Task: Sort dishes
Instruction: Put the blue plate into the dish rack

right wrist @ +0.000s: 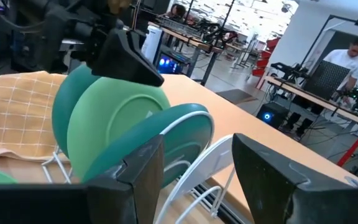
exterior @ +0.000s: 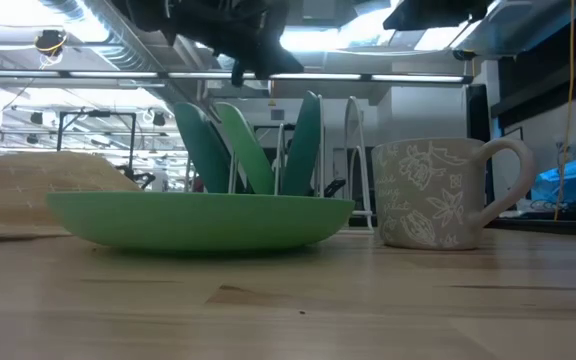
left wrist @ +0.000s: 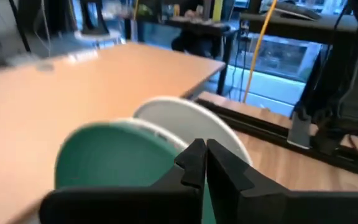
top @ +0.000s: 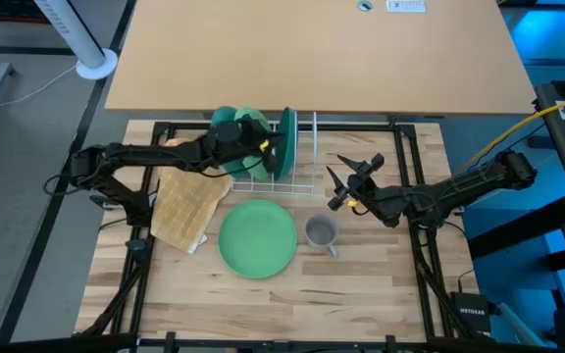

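Note:
Three plates stand on edge in the white wire rack (top: 297, 167): a teal one (exterior: 200, 150), a light green one (exterior: 250, 150) and another teal one (exterior: 303, 140). My left gripper (top: 268, 145) is shut just above the right-hand teal plate's top rim (right wrist: 135, 81). It also shows in the low view (exterior: 253, 55). A larger light green plate (top: 257, 238) lies flat on the table. The grey mug (top: 320, 232) stands upright to its right. My right gripper (top: 335, 169) is open and empty, to the right of the rack. My left gripper's shut fingertips (right wrist: 149, 76) stand at the top rim of the right-hand teal plate in the rack, coming from above and from the table's left. I cannot tell whether they touch the rim.
A tan waffle cloth (top: 189, 204) lies left of the flat plate, under the left arm. A second tabletop (top: 312, 54) adjoins the far edge behind the rack. A person (right wrist: 347, 53) stands in the room beyond the table.

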Motion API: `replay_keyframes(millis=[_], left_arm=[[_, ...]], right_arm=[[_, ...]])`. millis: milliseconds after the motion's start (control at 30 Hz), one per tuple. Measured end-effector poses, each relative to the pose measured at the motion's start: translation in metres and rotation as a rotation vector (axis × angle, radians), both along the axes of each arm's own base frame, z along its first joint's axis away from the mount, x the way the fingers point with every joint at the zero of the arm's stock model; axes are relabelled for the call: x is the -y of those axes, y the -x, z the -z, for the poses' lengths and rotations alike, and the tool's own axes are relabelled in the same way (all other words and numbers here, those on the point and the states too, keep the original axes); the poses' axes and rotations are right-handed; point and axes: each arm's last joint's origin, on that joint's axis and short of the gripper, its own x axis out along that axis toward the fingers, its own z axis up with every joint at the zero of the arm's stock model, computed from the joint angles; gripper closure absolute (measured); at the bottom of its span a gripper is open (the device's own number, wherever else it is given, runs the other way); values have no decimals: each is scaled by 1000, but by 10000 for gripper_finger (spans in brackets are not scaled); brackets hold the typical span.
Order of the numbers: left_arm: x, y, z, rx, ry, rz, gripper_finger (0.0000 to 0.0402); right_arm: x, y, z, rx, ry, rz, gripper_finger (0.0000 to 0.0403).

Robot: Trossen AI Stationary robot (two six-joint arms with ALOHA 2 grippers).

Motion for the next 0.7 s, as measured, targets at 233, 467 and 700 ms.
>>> replay_keyframes(millis=[233, 467, 700], left_arm=[[-9, 3, 3, 58, 194, 66, 336], [-10, 3, 2, 72, 207, 69, 268], [-10, 3, 0, 43, 96, 33, 260]], right_arm=[[0, -1, 2, -12, 2, 1, 207], [0, -6, 8, -20, -8, 9, 207], [14, -16, 16, -19, -51, -1, 207]])
